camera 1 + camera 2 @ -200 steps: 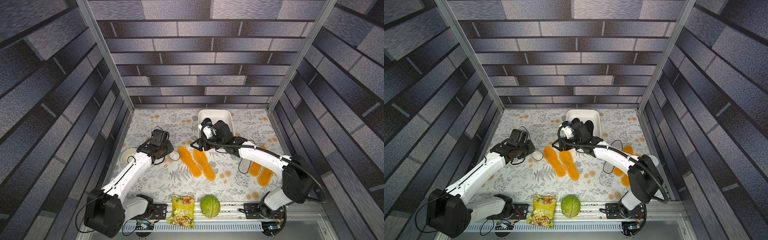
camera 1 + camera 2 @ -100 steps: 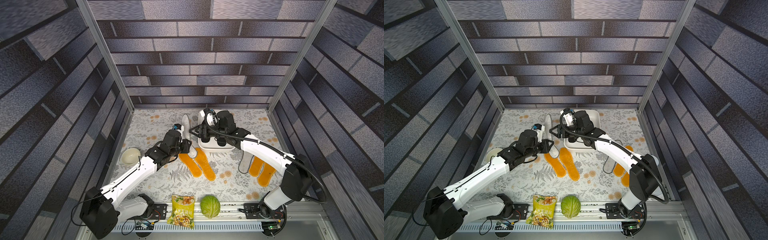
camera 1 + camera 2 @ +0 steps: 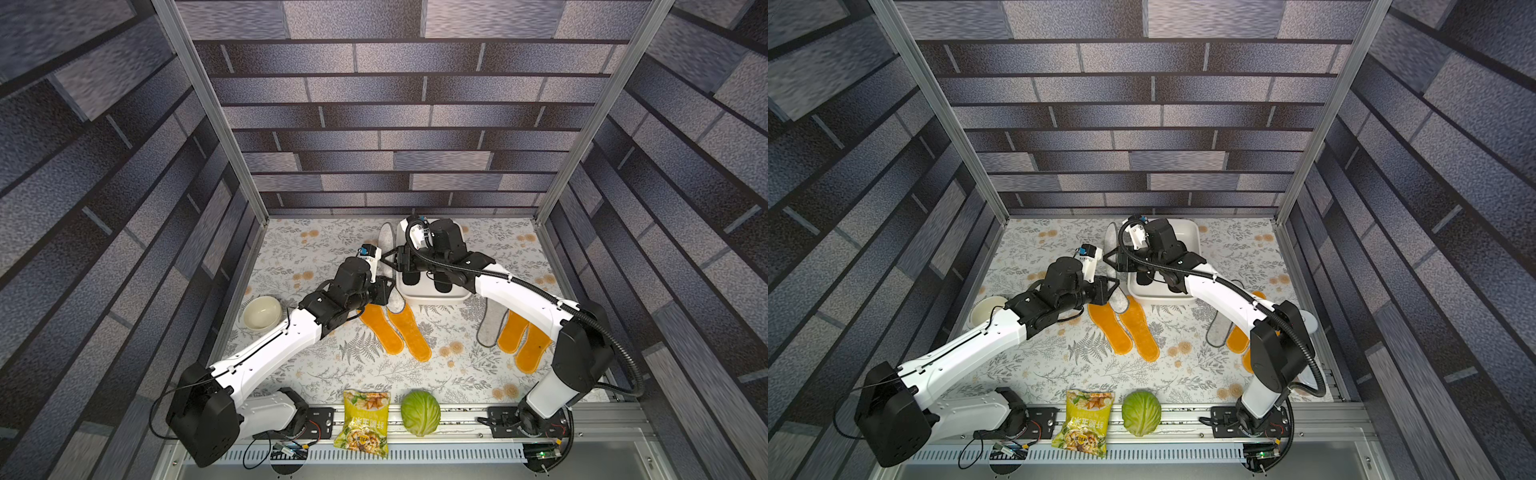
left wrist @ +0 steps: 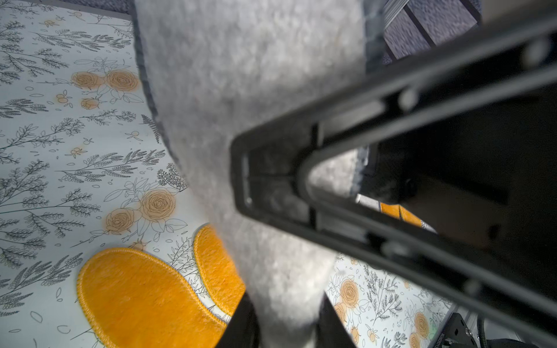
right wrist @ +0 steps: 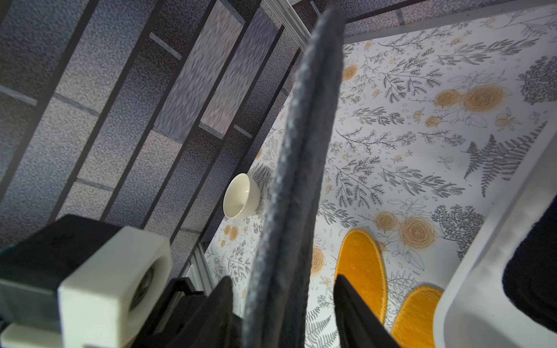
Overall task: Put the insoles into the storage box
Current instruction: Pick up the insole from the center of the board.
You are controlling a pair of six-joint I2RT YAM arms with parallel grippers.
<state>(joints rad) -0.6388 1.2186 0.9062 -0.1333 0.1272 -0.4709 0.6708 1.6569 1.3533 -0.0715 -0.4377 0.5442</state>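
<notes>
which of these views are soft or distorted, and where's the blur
Left wrist view: the grey insole up close is soft, the floral cloth crisp. Right wrist view: the white camera block near the lens is blurred, the cream bowl sharp. Both top views: sharp, evenly lit, walls splayed by a wide lens.

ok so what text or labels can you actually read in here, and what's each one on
snack bag: a row of large dark characters across its front, too blurred to quote.
black part by the rail, left wrist view: tiny white print, too small to read.
insoles, storage box, bowl, cabbage: no lettering visible.
</notes>
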